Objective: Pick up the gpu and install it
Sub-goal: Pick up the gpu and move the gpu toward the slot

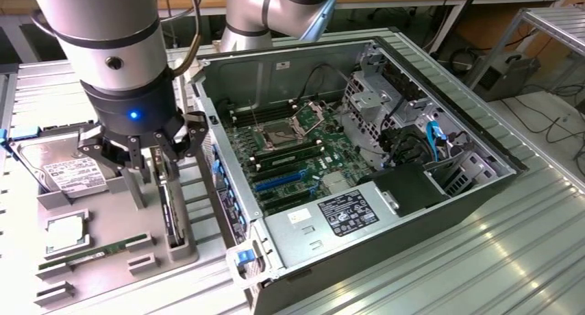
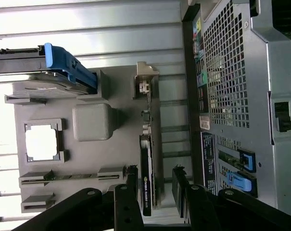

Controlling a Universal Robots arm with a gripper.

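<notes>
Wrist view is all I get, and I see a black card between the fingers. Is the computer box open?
Observer: Yes, the computer case has its side off, and the motherboard shows inside.
Operator: Is there a spot for the gpu?
Observer: Blue slots lie on the motherboard, and they look empty.
Operator: What's above the gripper?
Observer: A blue light glows on the arm just above it.
</notes>
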